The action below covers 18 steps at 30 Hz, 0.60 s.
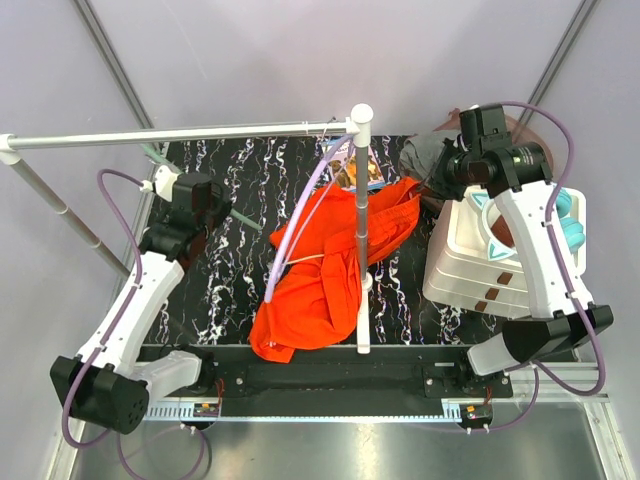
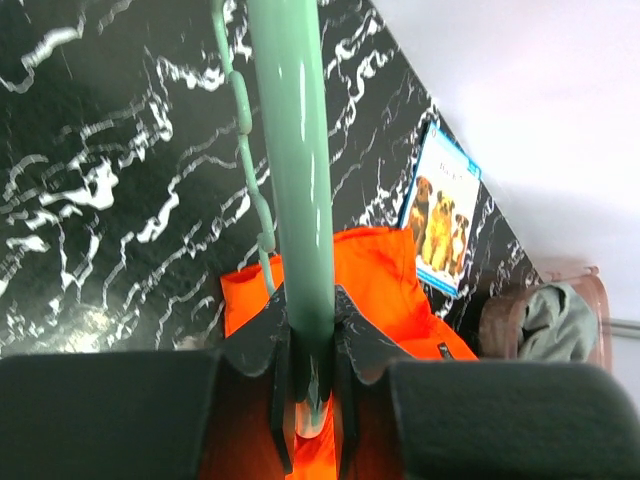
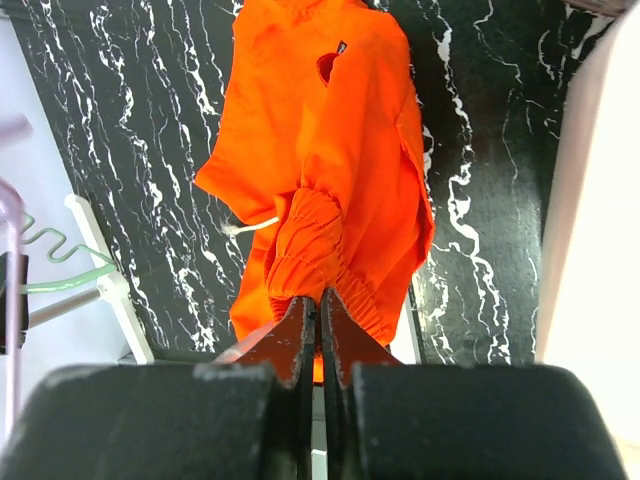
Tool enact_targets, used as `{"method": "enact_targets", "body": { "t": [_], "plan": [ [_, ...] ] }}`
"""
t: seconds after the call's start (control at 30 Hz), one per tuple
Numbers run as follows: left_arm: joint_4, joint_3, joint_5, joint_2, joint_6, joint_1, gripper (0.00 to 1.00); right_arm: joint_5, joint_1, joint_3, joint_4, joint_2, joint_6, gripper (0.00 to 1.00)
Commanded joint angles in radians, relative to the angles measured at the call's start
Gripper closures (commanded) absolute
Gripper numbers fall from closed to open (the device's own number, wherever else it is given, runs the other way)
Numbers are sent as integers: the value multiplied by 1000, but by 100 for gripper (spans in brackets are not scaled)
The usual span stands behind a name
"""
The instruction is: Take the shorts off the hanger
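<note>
hanger [image 2: 300, 150] clamped in left fingers [image 2: 255, 345]; orange shorts [image 3: 320, 130] pinched by right fingers [image 3: 285, 345]; tag [image 3: 341, 46] seemingly illegible.

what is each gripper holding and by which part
The left gripper clamps the green hanger by its thick shoulder arm. The right gripper pinches the orange shorts at their gathered elastic band.

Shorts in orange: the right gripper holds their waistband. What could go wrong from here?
1. The right gripper pinches only a small fold of the waistband; it might slip out under a pull.
2. The shorts lie against the white pole, and a purple hanger crosses over them; dragging could snag on either.
3. The book lies by the shorts and may get swept along.
</note>
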<state>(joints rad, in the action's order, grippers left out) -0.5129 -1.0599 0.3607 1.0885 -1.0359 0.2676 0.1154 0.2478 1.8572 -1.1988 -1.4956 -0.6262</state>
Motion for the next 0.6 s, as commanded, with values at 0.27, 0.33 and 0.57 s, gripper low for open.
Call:
{"method": "enact_targets", "body": {
  "t": [0.27, 0.33, 0.57],
  "plan": [
    [139, -37, -353, -42, 101, -4, 100, 105, -105, 639, -88, -302, -18, 100],
    [84, -40, -402, -62, 155, -1, 100, 131, -137, 1019, -157, -480, -42, 100],
    [-24, -55, -482, -130, 283, -1, 100, 198, -274, 811, 275, -344, -151, 100]
  ]
}}
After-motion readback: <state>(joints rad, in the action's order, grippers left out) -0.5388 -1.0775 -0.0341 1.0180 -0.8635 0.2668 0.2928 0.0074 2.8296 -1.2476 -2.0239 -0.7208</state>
